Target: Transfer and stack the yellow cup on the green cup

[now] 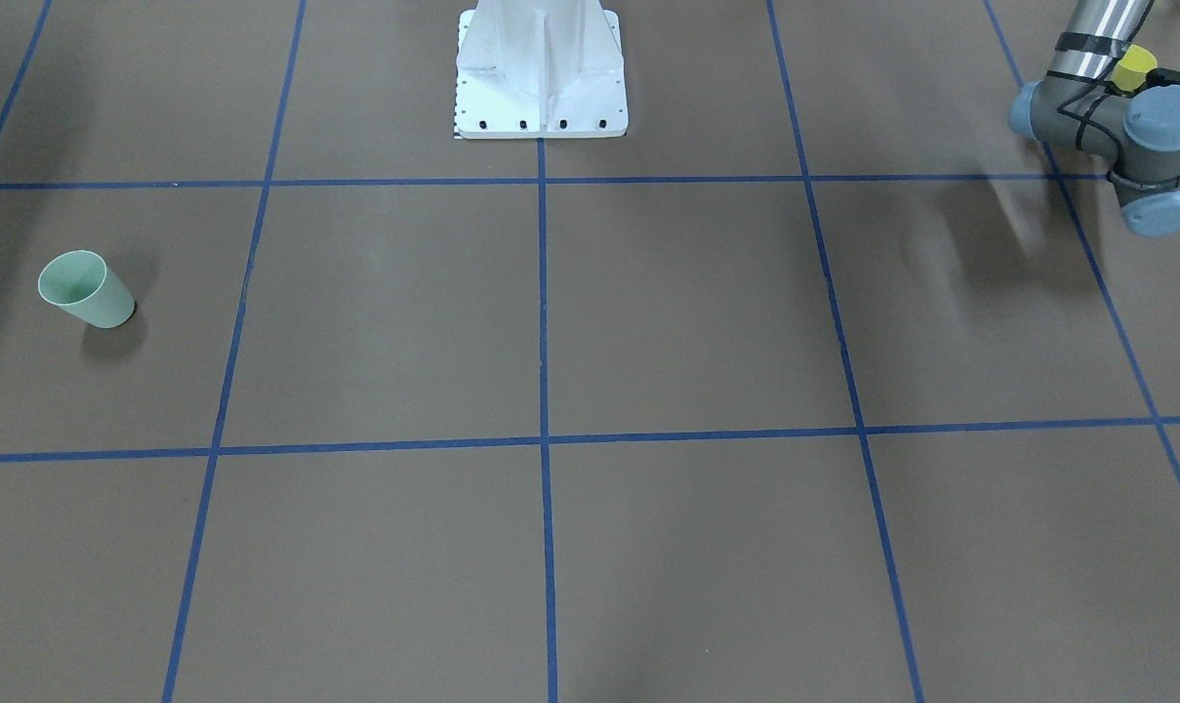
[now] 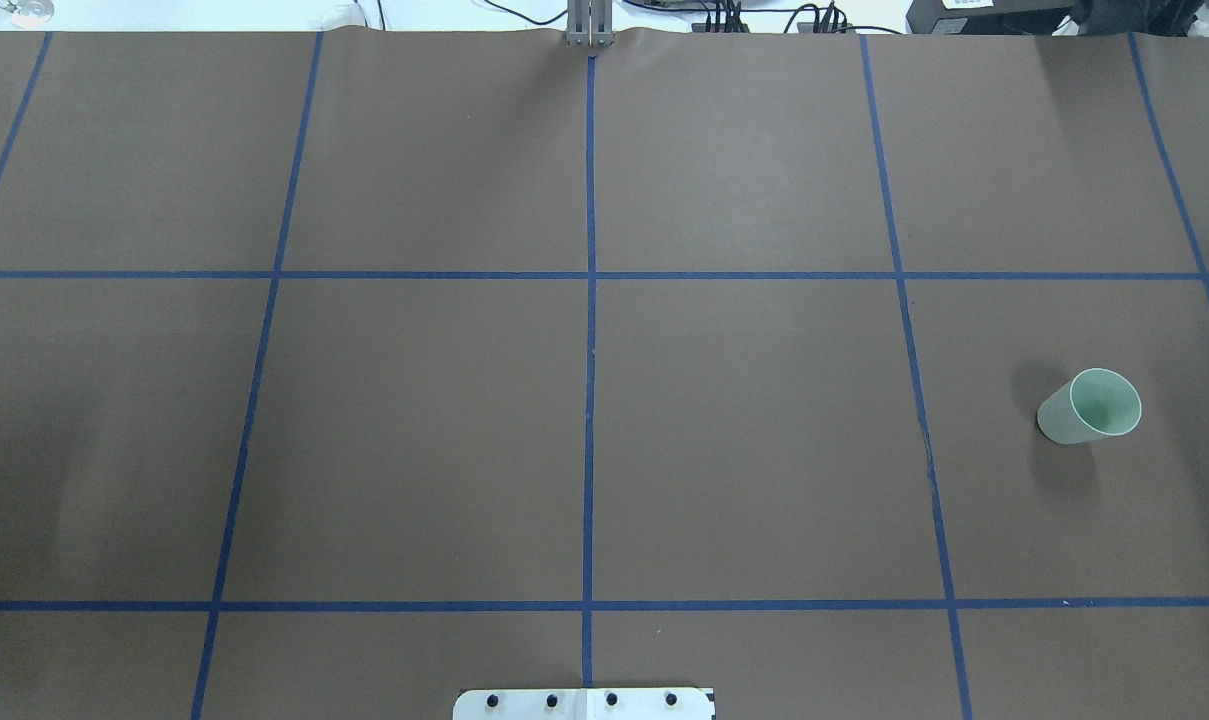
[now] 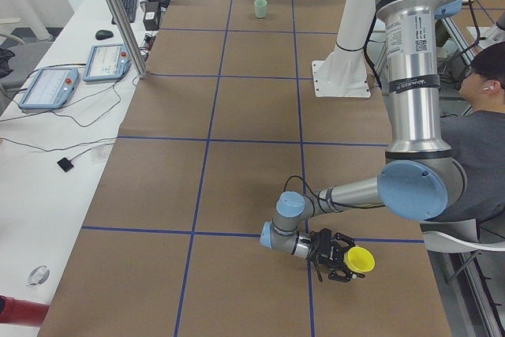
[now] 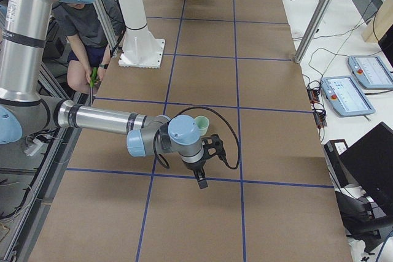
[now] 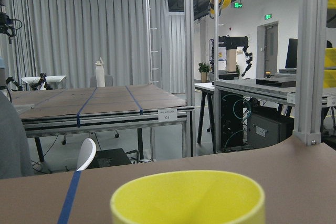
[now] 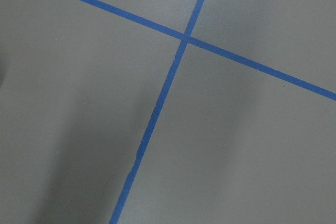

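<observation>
Left fingers (image 3: 339,275): closed on yellow cup (image 3: 360,259), held upright just over counter (image 2: 744,450) at far left end. Right fingers (image 4: 201,179): pointed down near green cup (image 2: 1089,405); open. Green cup: upright at right end, well apart from yellow. Step in hand, by judgement: transfer, barely begun. Next: carry across or hand over mid-counter, keep upright, centre over green rim, lower in until nested.

Left gripper (image 3: 346,261) horizontal, low; right gripper (image 4: 201,180) pointing down
</observation>
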You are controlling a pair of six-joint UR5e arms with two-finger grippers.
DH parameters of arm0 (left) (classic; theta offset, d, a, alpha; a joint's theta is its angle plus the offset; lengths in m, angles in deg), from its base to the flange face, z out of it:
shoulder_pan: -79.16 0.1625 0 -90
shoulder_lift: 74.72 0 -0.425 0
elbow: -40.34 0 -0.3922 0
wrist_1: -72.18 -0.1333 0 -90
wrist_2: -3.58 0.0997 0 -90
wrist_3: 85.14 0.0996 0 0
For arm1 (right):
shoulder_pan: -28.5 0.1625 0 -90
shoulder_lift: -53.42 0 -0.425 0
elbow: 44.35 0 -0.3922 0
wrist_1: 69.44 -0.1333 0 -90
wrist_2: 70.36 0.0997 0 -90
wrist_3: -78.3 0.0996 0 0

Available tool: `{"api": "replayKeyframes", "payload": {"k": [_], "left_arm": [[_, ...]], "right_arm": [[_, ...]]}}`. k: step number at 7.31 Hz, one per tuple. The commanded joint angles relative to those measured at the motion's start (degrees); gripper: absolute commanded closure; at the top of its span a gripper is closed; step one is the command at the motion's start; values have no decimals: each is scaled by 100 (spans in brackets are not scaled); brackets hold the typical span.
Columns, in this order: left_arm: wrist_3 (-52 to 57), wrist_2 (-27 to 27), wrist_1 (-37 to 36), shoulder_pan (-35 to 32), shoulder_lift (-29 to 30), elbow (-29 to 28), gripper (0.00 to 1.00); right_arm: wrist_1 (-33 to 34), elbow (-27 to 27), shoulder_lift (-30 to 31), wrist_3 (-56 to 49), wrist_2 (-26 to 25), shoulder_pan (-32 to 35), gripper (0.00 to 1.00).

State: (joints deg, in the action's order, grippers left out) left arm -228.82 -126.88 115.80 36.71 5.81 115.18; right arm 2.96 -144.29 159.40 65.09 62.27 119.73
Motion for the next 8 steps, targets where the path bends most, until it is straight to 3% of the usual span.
{"api": "replayKeyframes", "payload": {"k": [1,8], "left_arm": [[112,587,-143,-8,-169,267,100],[244,3180,330,-105,-310,531,100]], "right_arm": [[10,10,-60,38,-9,0,0],[-34,1,-95,38,-26,0,0]]}}
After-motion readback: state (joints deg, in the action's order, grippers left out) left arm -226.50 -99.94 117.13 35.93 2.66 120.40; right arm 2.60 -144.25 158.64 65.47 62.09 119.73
